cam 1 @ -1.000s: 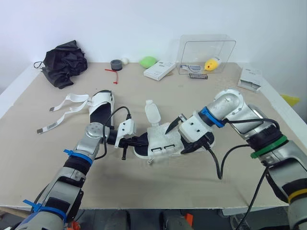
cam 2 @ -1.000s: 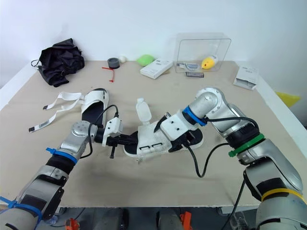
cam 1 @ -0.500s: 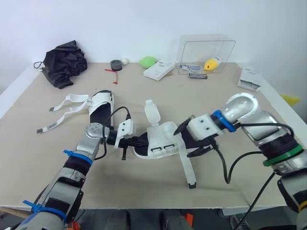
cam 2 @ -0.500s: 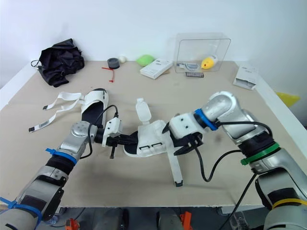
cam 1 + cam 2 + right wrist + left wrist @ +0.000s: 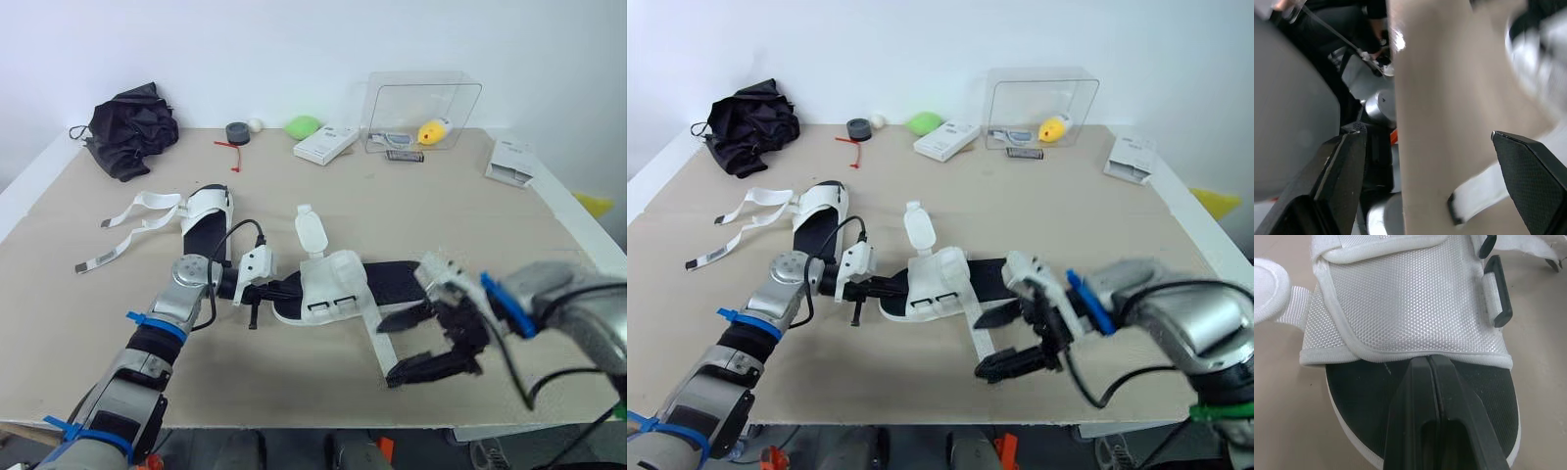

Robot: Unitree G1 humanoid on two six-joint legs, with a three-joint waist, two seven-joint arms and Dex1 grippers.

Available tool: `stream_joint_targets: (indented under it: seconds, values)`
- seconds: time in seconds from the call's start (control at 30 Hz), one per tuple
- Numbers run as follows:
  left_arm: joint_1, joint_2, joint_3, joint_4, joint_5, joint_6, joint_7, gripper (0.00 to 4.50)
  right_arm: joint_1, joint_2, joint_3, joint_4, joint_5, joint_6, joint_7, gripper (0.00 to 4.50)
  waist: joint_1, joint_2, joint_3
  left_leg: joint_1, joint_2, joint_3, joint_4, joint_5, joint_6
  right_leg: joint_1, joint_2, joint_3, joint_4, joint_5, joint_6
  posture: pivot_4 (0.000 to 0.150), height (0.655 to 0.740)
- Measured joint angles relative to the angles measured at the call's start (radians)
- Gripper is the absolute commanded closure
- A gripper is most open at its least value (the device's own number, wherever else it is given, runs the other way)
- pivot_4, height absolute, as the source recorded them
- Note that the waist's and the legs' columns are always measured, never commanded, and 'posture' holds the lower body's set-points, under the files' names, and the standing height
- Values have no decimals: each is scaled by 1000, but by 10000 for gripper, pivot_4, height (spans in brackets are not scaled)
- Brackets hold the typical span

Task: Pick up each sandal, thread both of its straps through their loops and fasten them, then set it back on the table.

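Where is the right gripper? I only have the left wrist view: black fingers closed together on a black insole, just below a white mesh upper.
Observer: The right gripper is open near the front edge of the beige table. Its fingers sit either side of the tip of a long white strap, which runs out from the white mesh sandal.
Operator: Is it gripping that strap?
Observer: No, the fingers are wide apart and the strap lies loose on the table between them.
Operator: And the other sandal?
Observer: The second white sandal lies further to the robot's left, its two white straps unfastened and splayed across the table.
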Motion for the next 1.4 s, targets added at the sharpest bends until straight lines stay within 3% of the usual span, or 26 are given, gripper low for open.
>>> stream_joint_targets:
  seconds: [0.27,0.4,0.63,0.87,0.9,0.93,0.97,1.03,1.1,1.13,1.23,1.4]
  values:
    - [29,26,0,-73,0,37,5,45000,161,-74,-51,71,-74,-38,-48,709,-5,-1,0,0,0,0,-1,-2,-1,-1,3,1,0,-3,1,1500,7400]
    - [30,29,0,-79,0,44,4,45000,154,-85,-65,115,-80,-55,-9,709,-7,-1,0,0,1,-1,-1,-3,0,0,6,2,0,-3,1,1500,7400]
    - [39,29,0,-99,0,58,9,45000,85,30,-20,145,-83,-2,-26,709,-7,-1,1,-1,0,-2,-1,-3,-1,0,6,3,0,-4,2,1500,7400]
    - [44,30,0,-106,0,58,10,45000,67,60,41,146,-89,25,-26,709,-8,-1,0,-1,0,-2,-1,-5,-1,0,6,4,0,-5,3,1500,7400]
    - [45,29,0,-106,0,58,15,45000,59,83,51,145,-88,30,-27,5972,-8,-1,0,0,0,-2,-1,-5,-1,1,6,4,0,-5,3,1500,7400]
    - [46,29,0,-106,0,58,17,45000,58,91,60,145,-87,33,-27,7546,-8,-1,0,0,0,-2,-1,-5,-1,1,6,4,0,-5,3,1500,7400]
    - [46,29,0,-106,0,58,17,45000,58,92,66,145,-87,35,-27,11988,-7,-1,0,0,0,-2,-1,-5,-1,1,6,3,0,-5,3,1500,7400]
    - [46,29,0,-106,0,58,17,45000,58,94,68,141,-87,40,-27,23859,-8,-1,0,0,0,-2,-1,-5,-1,1,5,4,0,-5,3,1500,7400]
    - [46,29,0,-106,0,58,18,45000,57,98,68,140,-87,43,-28,28656,-8,-1,0,0,0,-2,-1,-5,-1,1,5,4,0,-5,3,1500,7400]
    - [46,30,0,-106,0,58,18,45000,54,107,68,140,-87,45,-31,33674,-8,-1,0,0,0,-2,-1,-5,-1,1,6,4,0,-5,3,1500,7400]
    - [46,29,0,-105,0,58,19,45000,34,139,69,140,-85,60,-47,42811,-8,-1,0,0,0,-2,-1,-4,-1,1,6,3,0,-5,3,1500,7400]
    - [45,28,0,-105,0,58,18,45000,28,141,37,143,-52,96,-47,44115,-7,-1,0,0,0,-2,-1,-5,-1,2,5,4,0,-5,3,1500,7400]
